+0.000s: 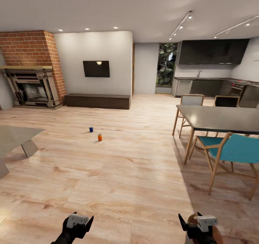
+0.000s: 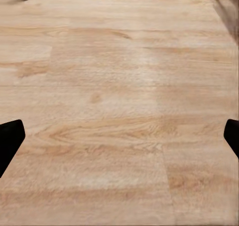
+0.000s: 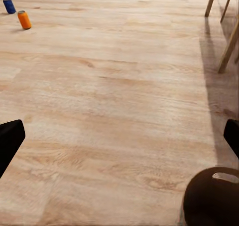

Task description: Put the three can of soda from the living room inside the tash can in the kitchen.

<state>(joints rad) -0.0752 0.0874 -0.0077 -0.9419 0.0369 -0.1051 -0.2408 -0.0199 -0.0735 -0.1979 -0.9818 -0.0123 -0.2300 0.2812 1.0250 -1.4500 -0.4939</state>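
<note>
From the head view, a small dark blue soda can (image 1: 91, 129) and a small orange soda can (image 1: 100, 137) stand near each other on the pale wood plank floor (image 1: 129, 172), with the left gripper (image 1: 78, 225) and right gripper (image 1: 199, 226) low in front. The left wrist view shows wide-spread, empty black fingertips (image 2: 10, 141) and the orange can at the edge. In the right wrist view the jaws are equally wide, over what seems to be the brown-lined bin (image 3: 211, 198).

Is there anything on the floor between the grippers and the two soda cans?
Nothing visible: bare wood floor runs from the left gripper and right gripper to the orange can and blue can.
</note>
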